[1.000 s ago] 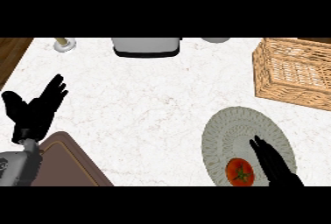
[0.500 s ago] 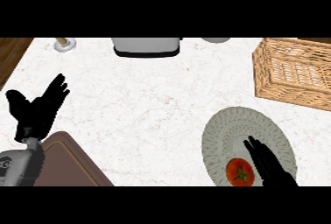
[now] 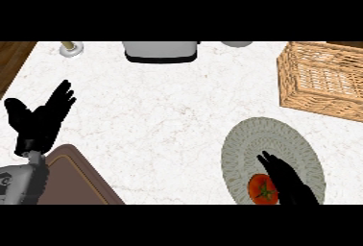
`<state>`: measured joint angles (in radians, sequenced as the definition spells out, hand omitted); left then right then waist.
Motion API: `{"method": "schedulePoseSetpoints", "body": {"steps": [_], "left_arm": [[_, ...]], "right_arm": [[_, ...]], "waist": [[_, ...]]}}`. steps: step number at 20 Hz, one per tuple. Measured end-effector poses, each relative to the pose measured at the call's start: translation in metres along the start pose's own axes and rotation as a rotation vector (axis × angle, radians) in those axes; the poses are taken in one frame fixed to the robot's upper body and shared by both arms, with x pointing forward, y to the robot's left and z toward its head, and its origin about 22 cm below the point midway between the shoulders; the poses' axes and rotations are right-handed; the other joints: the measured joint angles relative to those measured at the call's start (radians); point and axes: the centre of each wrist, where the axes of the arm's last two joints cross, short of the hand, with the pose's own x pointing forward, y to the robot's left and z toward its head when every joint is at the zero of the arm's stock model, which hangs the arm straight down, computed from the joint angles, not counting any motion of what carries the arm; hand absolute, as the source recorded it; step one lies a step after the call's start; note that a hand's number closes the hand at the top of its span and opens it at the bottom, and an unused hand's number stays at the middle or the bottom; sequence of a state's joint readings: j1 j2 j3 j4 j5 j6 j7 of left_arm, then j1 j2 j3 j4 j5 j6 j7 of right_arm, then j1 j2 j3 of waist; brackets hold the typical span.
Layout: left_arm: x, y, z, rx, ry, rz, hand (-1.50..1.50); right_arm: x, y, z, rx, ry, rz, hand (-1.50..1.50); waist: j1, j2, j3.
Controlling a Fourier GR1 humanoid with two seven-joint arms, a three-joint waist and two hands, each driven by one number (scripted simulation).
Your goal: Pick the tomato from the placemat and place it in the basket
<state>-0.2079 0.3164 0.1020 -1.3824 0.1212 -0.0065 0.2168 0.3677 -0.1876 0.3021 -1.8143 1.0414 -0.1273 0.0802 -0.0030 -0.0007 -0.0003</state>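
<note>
Tomato, round and red, lies ungrasped on the grey oval placemat, the black right hand straight-fingered just beside it, the woven wicker basket well beyond.

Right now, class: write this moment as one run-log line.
right hand: open, beside tomato | tomato: on placemat, not gripped | basket: holds nothing visible | left hand: open, resting at left

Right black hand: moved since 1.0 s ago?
Yes. The right black hand slid toward the view's left edge, its fingertips farther from the woven wicker basket and further left on the round grey placemat, beside the red tomato.
</note>
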Motion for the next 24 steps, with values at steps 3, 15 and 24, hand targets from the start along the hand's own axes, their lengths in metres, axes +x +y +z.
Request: {"method": "schedulePoseSetpoints", "body": {"steps": [3,15,24], "left_arm": [[-0.001,0.0,-0.005,-0.003,0.0,-0.002,0.0],[-0.008,0.0,-0.001,-0.006,0.006,-0.004,0.0],[0.003,-0.006,-0.001,-0.002,0.002,-0.004,0.0]], "right_arm": [[0.002,0.009,-0.009,0.026,-0.017,0.07,1.5],[0.025,0.022,-0.006,0.176,-0.098,0.079,1.5],[0.053,0.024,0.0,0.33,-0.169,-0.019,1.5]], "waist": [[0.0,-0.003,-0.006],[0.001,-0.007,-0.017],[0.0,-0.002,-0.005]]}}
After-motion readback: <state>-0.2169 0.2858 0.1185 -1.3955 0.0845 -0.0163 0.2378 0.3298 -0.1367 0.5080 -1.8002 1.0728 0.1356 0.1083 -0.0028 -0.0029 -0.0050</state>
